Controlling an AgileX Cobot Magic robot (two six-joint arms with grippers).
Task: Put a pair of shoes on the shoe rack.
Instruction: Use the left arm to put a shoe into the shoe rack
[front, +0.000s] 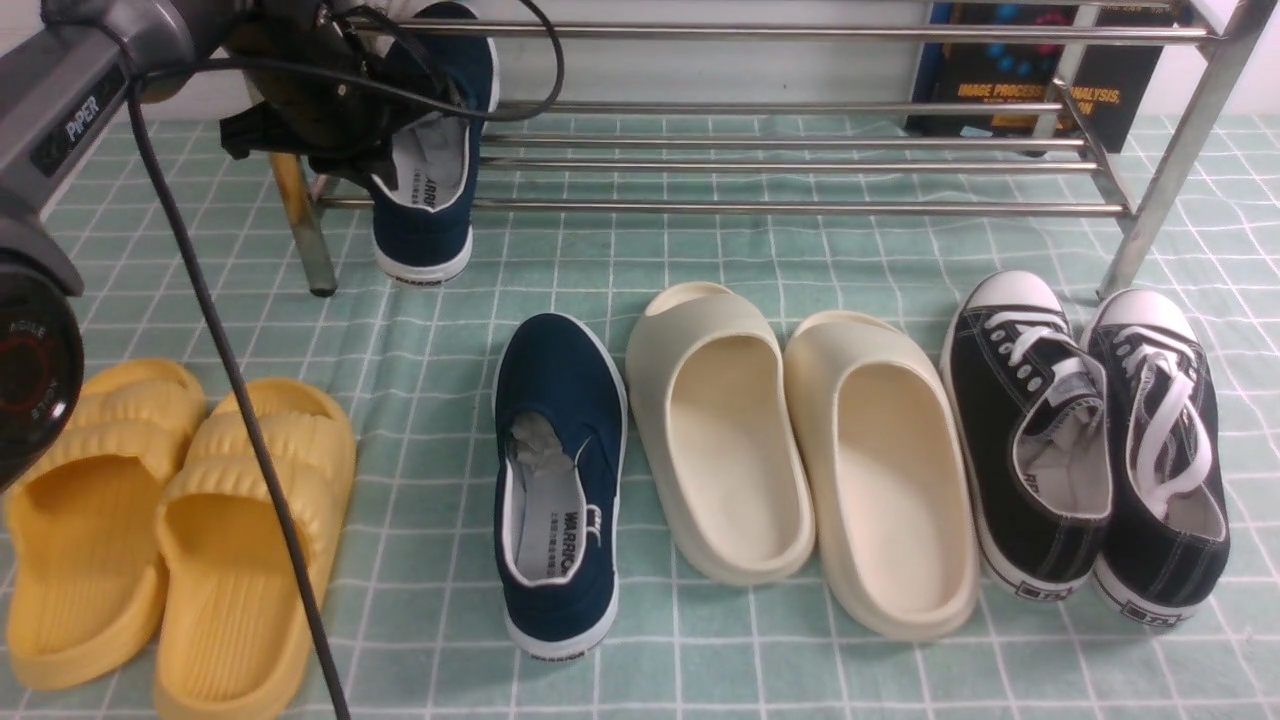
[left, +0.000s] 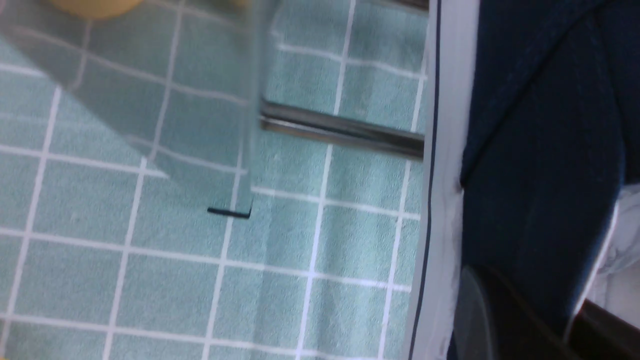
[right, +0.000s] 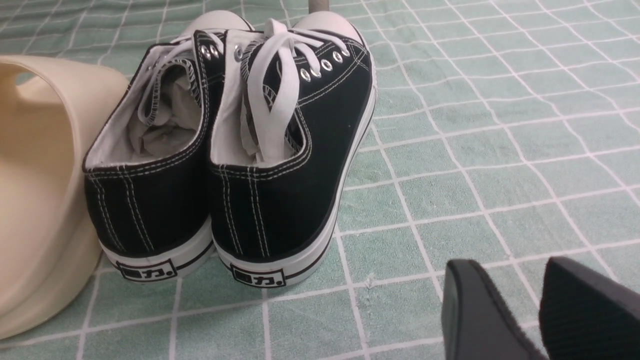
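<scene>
Nearest, the right pincer (right: 535, 320) hangs open, empty. On the table (front: 420, 620) lies one navy shoe (front: 560, 480): light, soft canvas, so the stiffer heel collar looks the best hold. Farther, the left pincer (front: 400, 150) grips its mate (front: 430, 225) by the collar, heel-down at the rack (front: 800, 207).

left arm (front: 80, 100) and cables (front: 215, 330) hide much of the raised navy shoe (front: 425, 225).

Your left arm (front: 70, 100) has a grey housing with a black label (front: 82, 118) that reads PIPER in white. Its round joint cap (front: 30, 370) is black with a red ring. A black cable (front: 220, 350) trails from it. Your left tool (front: 370, 160) is black. Your right tool (right: 537, 320) has matte black fingers (right: 585, 315) with a fine texture.
</scene>
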